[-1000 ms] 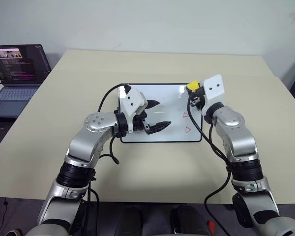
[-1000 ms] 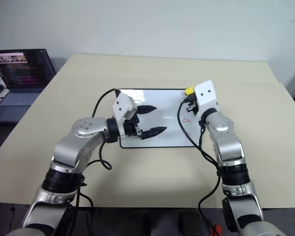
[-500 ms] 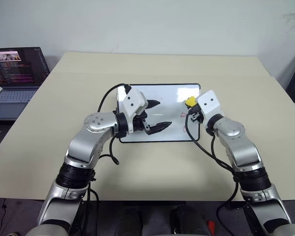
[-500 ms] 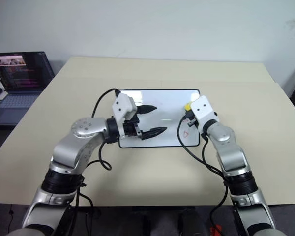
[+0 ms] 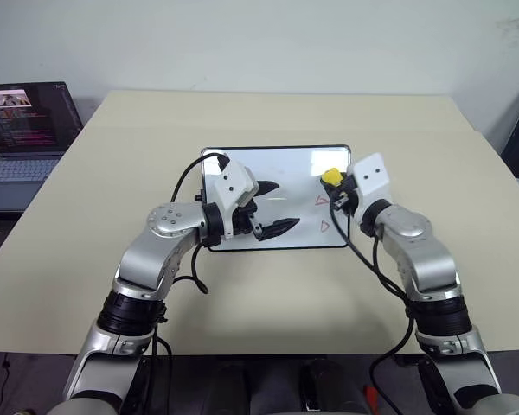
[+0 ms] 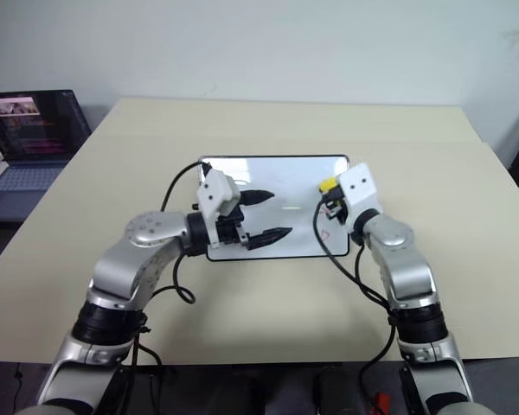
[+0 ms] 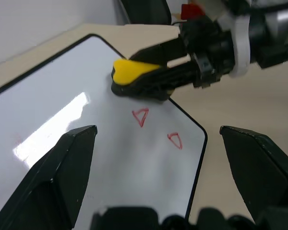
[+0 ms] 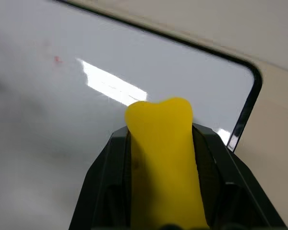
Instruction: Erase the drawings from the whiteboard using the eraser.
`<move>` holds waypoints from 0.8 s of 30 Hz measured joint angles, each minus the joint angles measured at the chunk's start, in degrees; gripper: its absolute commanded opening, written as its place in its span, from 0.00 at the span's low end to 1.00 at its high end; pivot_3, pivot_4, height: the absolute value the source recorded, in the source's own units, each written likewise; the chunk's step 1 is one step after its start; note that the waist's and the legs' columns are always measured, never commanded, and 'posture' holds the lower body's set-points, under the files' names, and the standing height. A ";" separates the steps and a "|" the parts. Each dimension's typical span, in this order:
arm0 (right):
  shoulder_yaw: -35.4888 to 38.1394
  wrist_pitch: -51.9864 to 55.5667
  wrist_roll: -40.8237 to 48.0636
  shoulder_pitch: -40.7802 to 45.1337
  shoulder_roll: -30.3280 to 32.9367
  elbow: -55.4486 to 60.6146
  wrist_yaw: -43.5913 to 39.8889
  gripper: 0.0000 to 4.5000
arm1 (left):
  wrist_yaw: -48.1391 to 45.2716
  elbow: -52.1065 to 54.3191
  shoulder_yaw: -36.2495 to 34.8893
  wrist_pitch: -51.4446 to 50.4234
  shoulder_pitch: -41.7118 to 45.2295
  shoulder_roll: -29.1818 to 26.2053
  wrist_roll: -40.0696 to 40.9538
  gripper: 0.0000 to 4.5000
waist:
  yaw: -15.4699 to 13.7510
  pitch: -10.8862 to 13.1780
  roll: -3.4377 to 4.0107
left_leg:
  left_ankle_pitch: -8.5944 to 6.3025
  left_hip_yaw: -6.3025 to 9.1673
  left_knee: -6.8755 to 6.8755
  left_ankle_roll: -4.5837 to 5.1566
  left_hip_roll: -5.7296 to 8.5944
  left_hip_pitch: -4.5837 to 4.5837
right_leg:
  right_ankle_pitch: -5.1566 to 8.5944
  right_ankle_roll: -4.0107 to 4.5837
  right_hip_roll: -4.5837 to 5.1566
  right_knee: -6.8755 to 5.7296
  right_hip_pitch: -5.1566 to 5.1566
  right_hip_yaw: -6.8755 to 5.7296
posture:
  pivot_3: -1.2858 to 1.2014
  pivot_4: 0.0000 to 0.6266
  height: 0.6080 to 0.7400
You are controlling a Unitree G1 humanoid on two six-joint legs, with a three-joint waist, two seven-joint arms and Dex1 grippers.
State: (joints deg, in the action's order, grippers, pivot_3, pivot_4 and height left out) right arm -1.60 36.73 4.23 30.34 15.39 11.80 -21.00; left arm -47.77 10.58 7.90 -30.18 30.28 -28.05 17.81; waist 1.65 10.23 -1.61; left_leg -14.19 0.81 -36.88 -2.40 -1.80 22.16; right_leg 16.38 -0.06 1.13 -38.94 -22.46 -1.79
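Note:
The whiteboard (image 5: 277, 169) lies flat in the middle of the table. Two small red triangle drawings (image 5: 322, 201) (image 5: 325, 226) sit near its right edge, one behind the other; the left wrist view shows them too (image 7: 141, 116). My right gripper (image 5: 335, 181) is shut on the yellow eraser (image 5: 331, 176), which is low over the board just beyond the farther triangle. Whether it touches the surface I cannot tell. In the right wrist view the eraser (image 8: 161, 143) sticks out between the black fingers. My left gripper (image 5: 277, 206) hangs open over the board's middle, holding nothing.
An open laptop (image 5: 22, 130) stands at the far left beside the table. The beige table (image 5: 242, 294) spreads widely around the board. Black cables loop from both wrists over the board's edges.
My right gripper brought the eraser from the board's far right corner back toward me, to just beyond the farther triangle. The left gripper stayed where it was. The camera shifted slightly.

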 measured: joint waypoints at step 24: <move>-12.08 -6.20 -9.80 -3.51 8.10 4.22 -0.66 0.31 | -0.43 0.23 1.48 -3.52 -0.81 -2.50 -0.95 1.00 | -0.16 0.00 -0.01 | -0.02 0.04 -0.05 -0.02 0.12 0.76 | -0.01 0.05 -0.03 -0.05 -0.72 -0.11 | 0.52 0.24 1.00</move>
State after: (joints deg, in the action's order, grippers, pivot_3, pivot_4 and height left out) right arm -13.68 30.53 -5.56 26.82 23.49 16.03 -21.65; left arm -48.19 10.81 9.38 -33.70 29.47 -30.54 16.86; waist 1.50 10.23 -1.62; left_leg -14.20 0.85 -36.93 -2.42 -1.68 22.93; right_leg 16.36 -0.01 1.09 -38.98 -23.18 -1.89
